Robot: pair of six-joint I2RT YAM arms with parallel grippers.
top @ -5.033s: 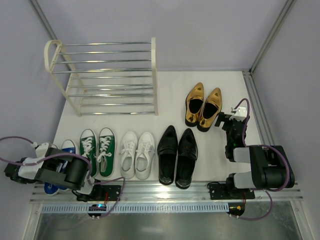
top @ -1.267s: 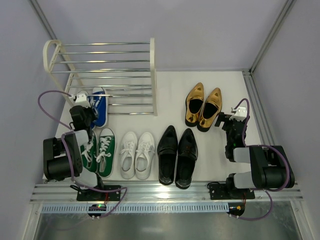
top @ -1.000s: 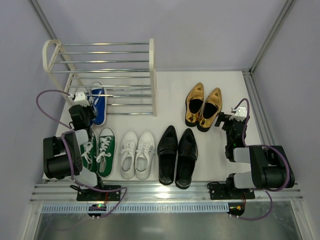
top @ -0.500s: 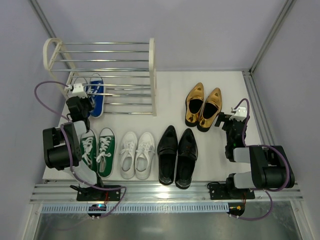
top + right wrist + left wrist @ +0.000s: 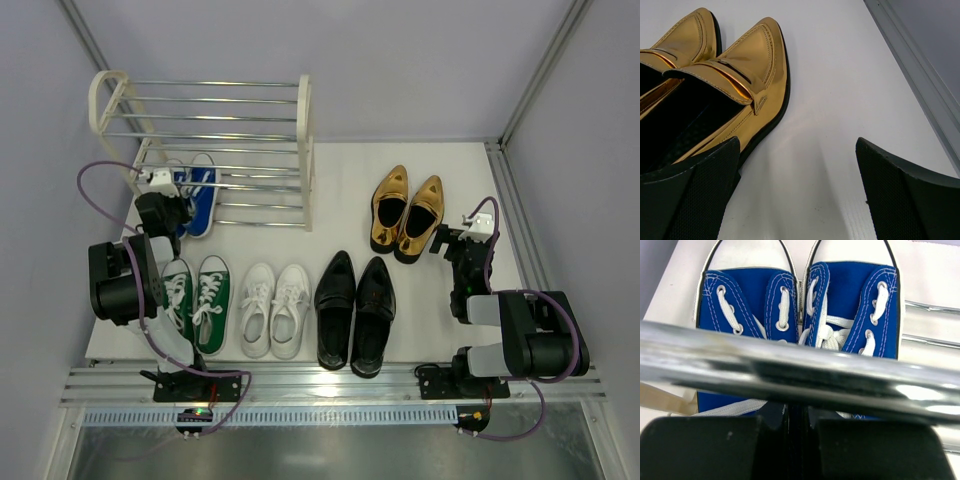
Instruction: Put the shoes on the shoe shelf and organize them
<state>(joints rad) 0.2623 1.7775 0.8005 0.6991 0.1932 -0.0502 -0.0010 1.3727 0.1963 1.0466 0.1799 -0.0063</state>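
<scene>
Your left pincer [image 5: 799, 420] pinches the blue sneakers [image 5: 850, 295] by their adjoining heels, to handle both as one under the shoe shelf [image 5: 305, 150] rods at its left end, while your right pincer [image 5: 797, 200] sits spread beside the gold shoes [image 5: 740, 75].

Left arm [image 5: 120, 285] reaches forward, elbow raised; left gripper [image 5: 789, 437] pinched nearly closed. Right arm [image 5: 530, 345] folded near base; right gripper [image 5: 797, 145] low, fingers spread wide.

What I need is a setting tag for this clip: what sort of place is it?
Probably a robot test cell, not a home: plain walls framed by metal posts, two arms bolted to a rail, and a white table staged with a shoe shelf and neat pairs of shoes.
</scene>
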